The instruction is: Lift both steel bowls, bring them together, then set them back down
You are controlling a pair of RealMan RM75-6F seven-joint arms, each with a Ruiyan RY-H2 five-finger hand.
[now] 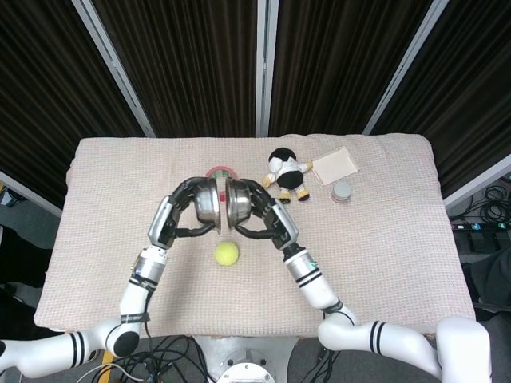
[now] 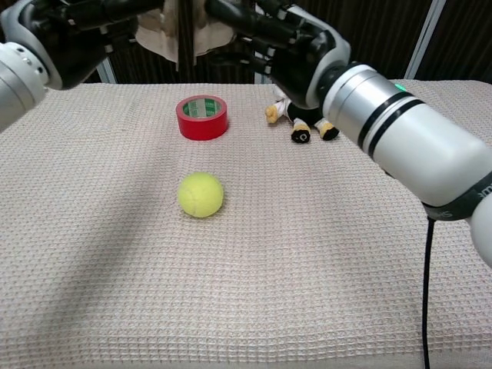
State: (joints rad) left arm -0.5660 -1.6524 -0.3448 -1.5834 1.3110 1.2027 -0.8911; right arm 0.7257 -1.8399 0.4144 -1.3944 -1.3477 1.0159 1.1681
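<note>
Two steel bowls hang in the air above the table, tipped on edge and held rim facing rim with a narrow gap between. My left hand (image 1: pixel 185 209) grips the left bowl (image 1: pixel 209 206) from the outside. My right hand (image 1: pixel 260 211) grips the right bowl (image 1: pixel 237 204) the same way. In the chest view the two bowls (image 2: pixel 184 31) show at the top edge between the left hand (image 2: pixel 84 23) and the right hand (image 2: pixel 277 34). Their upper halves are cut off there.
A yellow tennis ball (image 1: pixel 227 253) lies on the cloth below the bowls. A red tape roll (image 2: pixel 202 117) sits behind it, mostly hidden by the bowls in the head view. A plush toy (image 1: pixel 287 173), a white card (image 1: pixel 335 165) and a small grey cap (image 1: pixel 342 190) lie at the back right.
</note>
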